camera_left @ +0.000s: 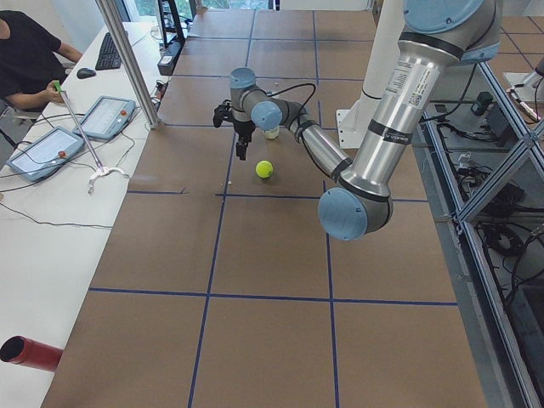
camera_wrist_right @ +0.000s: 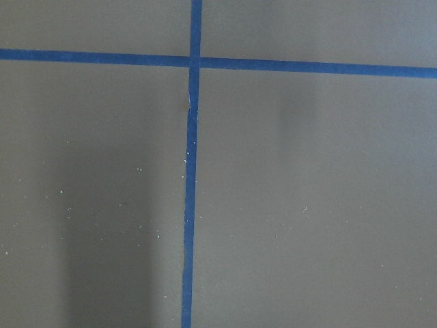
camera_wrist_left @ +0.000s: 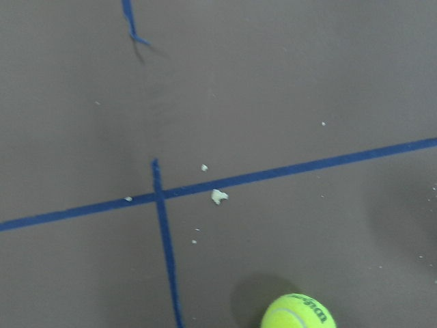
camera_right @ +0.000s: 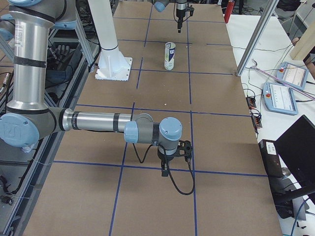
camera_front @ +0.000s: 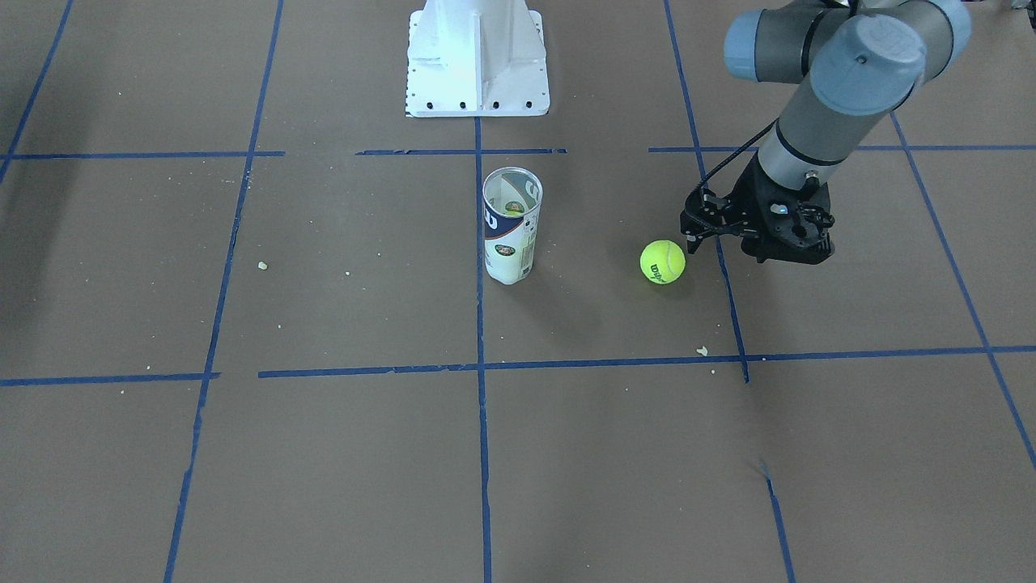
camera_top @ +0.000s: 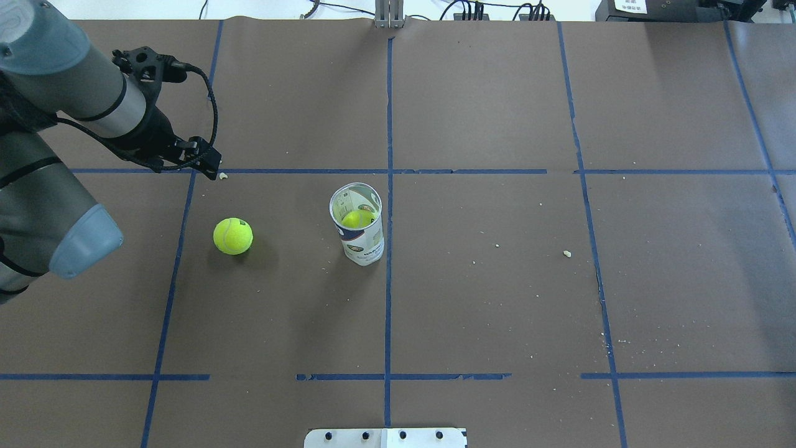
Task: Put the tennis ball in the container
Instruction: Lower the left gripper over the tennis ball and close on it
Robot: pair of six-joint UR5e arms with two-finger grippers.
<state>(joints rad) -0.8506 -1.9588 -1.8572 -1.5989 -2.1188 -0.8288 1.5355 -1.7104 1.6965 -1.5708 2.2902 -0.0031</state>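
Note:
The tennis ball (camera_front: 663,261) (camera_top: 233,236), bright yellow-green with black lettering, lies on the brown table, and its top shows at the lower edge of the left wrist view (camera_wrist_left: 298,312). The container (camera_front: 511,227) (camera_top: 359,239) stands upright to the ball's side, near the centre line. It is a clear can with a navy-and-white label, and another yellow ball (camera_top: 357,218) sits inside it. My left gripper (camera_front: 693,236) (camera_top: 211,167) hangs just beyond the loose ball, not touching it, with its fingers apart and holding nothing. My right gripper (camera_right: 164,172) shows only in the exterior right view, low over bare table, holding nothing, but I cannot tell whether it is open or closed.
The white robot base (camera_front: 477,57) stands behind the can. Blue tape lines (camera_front: 481,364) grid the table and small crumbs (camera_front: 702,351) lie scattered on it. An operator (camera_left: 25,51) and tablets (camera_left: 106,115) are at a side desk beyond the table.

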